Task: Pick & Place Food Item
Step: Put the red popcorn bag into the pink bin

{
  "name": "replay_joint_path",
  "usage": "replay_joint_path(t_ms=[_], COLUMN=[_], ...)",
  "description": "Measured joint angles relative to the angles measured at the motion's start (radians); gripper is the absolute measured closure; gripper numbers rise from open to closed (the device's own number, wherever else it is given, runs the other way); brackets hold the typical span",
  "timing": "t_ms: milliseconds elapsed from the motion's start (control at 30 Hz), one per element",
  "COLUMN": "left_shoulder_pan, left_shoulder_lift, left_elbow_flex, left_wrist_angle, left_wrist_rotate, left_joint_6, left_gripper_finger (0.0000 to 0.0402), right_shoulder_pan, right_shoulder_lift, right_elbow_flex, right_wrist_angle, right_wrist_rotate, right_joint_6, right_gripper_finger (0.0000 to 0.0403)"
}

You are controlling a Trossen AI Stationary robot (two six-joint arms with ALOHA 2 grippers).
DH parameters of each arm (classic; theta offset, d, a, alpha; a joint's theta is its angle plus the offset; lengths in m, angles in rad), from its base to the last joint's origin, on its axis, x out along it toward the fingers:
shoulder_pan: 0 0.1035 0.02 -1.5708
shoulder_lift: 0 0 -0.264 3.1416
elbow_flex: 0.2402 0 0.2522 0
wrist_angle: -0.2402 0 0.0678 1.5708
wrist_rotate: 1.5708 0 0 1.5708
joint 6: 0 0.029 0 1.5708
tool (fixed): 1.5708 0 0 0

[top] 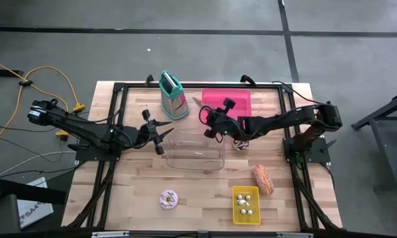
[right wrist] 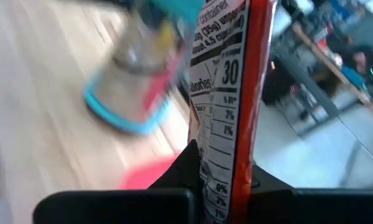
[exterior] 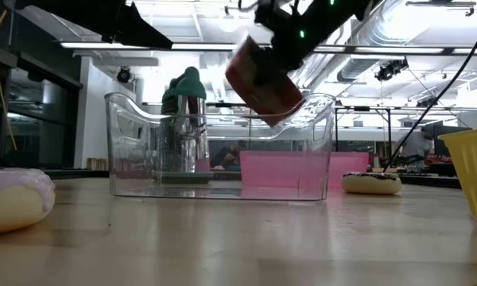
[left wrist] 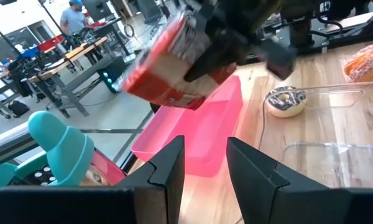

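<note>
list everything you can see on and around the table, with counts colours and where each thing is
food packet: 1, red, held above the clear bin's back rim
clear bin: 1, transparent, table centre
pink tray: 1, pink, back of the table
grater: 1, steel with teal handle, left of the pink tray
yellow bin: 1, yellow, front right, small pale items inside
bread roll: 1, orange-brown, behind the yellow bin
pink donut: 1, pink-iced, front centre
dark donut: 1, dark-iced, right of the clear bin
left gripper: 1, dark, part open, empty, left of the clear bin
right gripper: 1, dark, clamping the food packet
</note>
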Motion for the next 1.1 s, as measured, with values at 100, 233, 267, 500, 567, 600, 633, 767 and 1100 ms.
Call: replay_joint_path(t_ms=[100,233,267,500,567,600,633,767,1100], left_shoulder_pan=[0.0,0.0,0.0,0.0,0.0,0.0,0.0,0.0,0.0], left_shoulder_lift=[0.0,0.0,0.0,0.0,0.0,0.0,0.0,0.0,0.0], left_elbow_flex=[0.0,0.0,0.0,0.0,0.0,0.0,0.0,0.0,0.0], left_wrist_angle=[0.0,-0.001,-0.001,-0.001,-0.001,-0.002,-0.002,-0.002,-0.002], left_wrist_rotate=[0.0,0.0,0.0,0.0,0.0,0.0,0.0,0.0,0.0], left_joint_6=[-0.004,-0.005,-0.005,-0.007,-0.007,-0.007,-0.007,-0.007,-0.007], left_gripper_finger=[0.0288,0.0288,0.0288,0.0288,0.0288,0.0288,0.0288,0.0288,0.0288], right_shoulder_pan=[-0.046,-0.114,-0.131,-0.244,-0.275,-0.287,-0.3,-0.331,-0.333], right_shoulder_lift=[0.002,0.018,0.019,0.018,0.018,0.021,0.023,0.025,0.038], right_elbow_flex=[0.0,0.0,-0.002,-0.001,-0.001,-0.001,-0.001,-0.001,-0.001], right_wrist_angle=[-0.109,-0.222,-0.244,-0.321,-0.347,-0.357,-0.368,-0.401,-0.418], right_wrist_rotate=[-0.013,-0.07,-0.076,-0.151,-0.192,-0.21,-0.229,-0.28,-0.288], right_joint_6=[0.046,0.123,0.132,0.141,0.154,0.164,0.172,0.173,0.065], right_gripper_finger=[0.0386,0.0385,0.0385,0.0386,0.0386,0.0386,0.0386,0.0386,0.0386])
